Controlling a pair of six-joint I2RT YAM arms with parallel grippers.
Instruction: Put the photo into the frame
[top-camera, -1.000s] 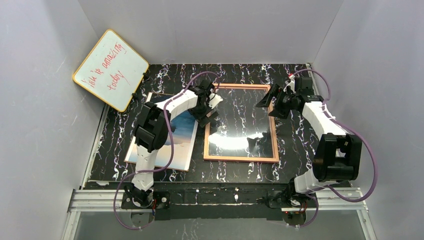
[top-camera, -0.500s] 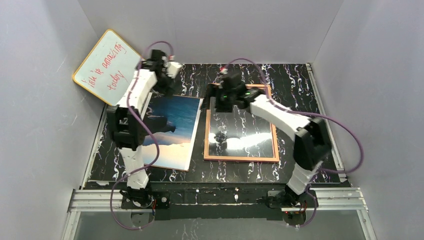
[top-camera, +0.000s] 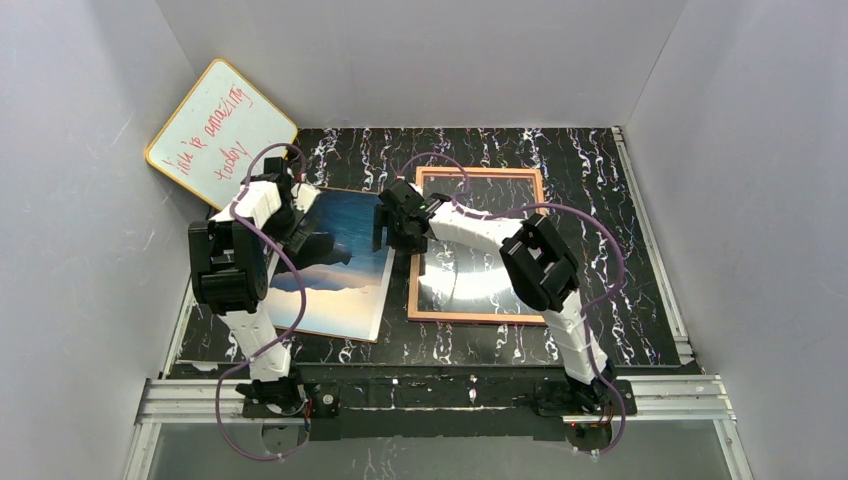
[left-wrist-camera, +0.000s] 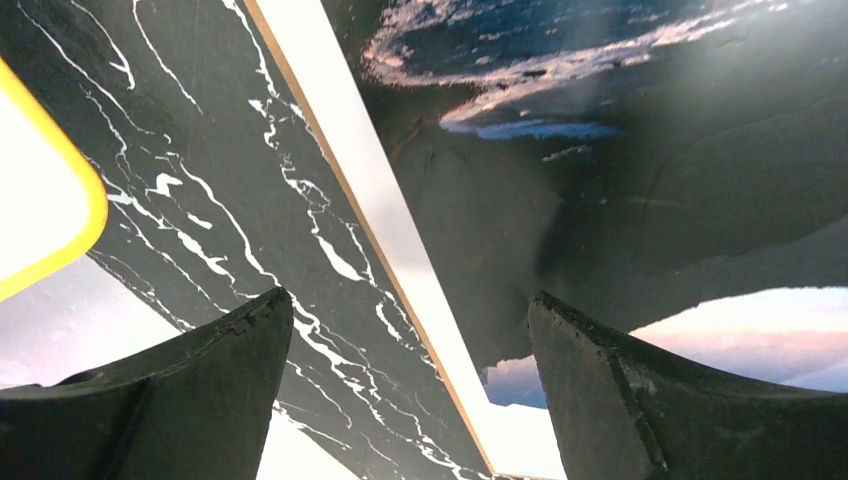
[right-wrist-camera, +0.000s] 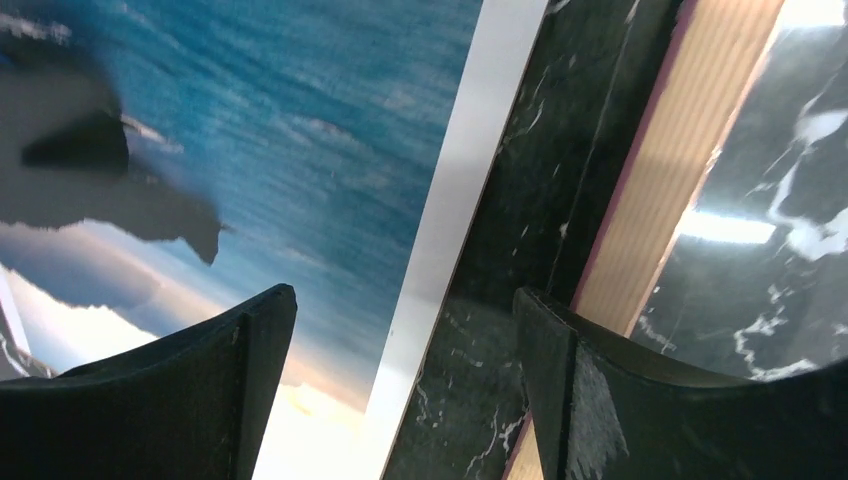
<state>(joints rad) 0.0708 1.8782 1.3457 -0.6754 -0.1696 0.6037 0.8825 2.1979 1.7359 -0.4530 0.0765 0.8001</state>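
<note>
The photo (top-camera: 340, 265), a sea and headland print, lies face up on the black marbled table, left of the frame (top-camera: 482, 245). The frame lies flat with its wood-coloured rear up and its pane reflecting light. My left gripper (top-camera: 297, 222) is open over the photo's far left edge; the left wrist view shows the photo (left-wrist-camera: 640, 150) and its white border between the fingers. My right gripper (top-camera: 385, 228) is open over the photo's right edge. In the right wrist view the photo (right-wrist-camera: 300, 130) sits left and the frame (right-wrist-camera: 680, 150) sits right of a strip of table.
A yellow-edged whiteboard (top-camera: 222, 138) with red writing leans on the back left wall; its corner shows in the left wrist view (left-wrist-camera: 40, 200). Grey walls enclose the table (top-camera: 600, 180). An aluminium rail (top-camera: 430, 395) runs along the near edge.
The left gripper moved left from the frame's left edge to the photo's far left edge. The right gripper moved left from the frame's right side to the photo's right edge. Photo and frame have not moved.
</note>
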